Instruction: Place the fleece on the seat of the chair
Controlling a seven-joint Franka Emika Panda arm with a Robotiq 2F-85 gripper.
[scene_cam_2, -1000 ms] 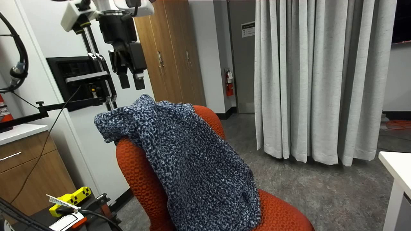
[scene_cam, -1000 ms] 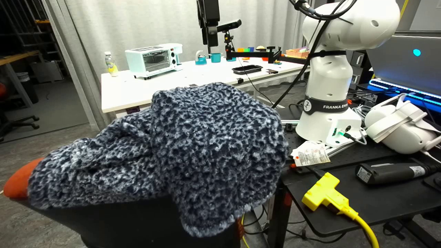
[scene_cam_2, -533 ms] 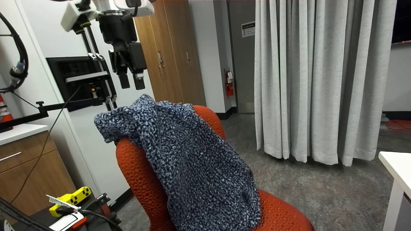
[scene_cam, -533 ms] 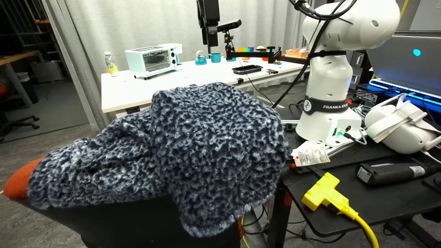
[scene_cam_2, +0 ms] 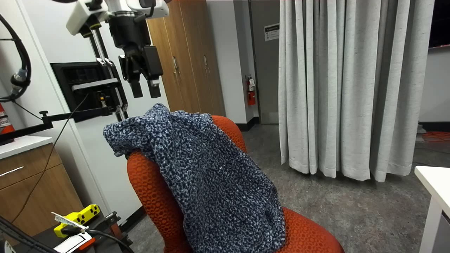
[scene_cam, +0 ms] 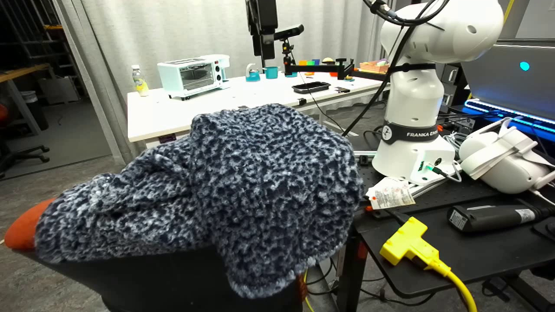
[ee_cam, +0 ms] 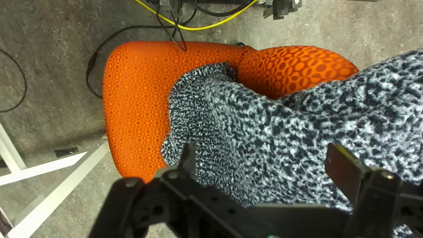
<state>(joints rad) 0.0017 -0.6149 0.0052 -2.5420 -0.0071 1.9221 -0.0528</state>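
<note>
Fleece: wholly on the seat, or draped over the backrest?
Draped over the backrest: in an exterior view the fleece crosses its top and runs down its front. The wrist view shows the lower end partly covering the seat.

The smooth, rounded white robot arm (scene_cam: 442,34) is dotted with small grey oval recesses (scene_cam: 471,29). Thick black cables (scene_cam: 409,21) loop across it, and a narrow black strap (scene_cam: 416,67) girds it. A black band (scene_cam: 409,135) above the flared white base (scene_cam: 396,160) bears white lettering beginning "FRANKA", beside a round white logo (scene_cam: 386,132). The matte-black 2-finger gripper (scene_cam_2: 146,92) has a silvery patch (scene_cam_2: 154,83) on 1 fingertip (scene_cam_2: 155,92); round screws (ee_cam: 387,174) stud its joints in the wrist view.
</note>
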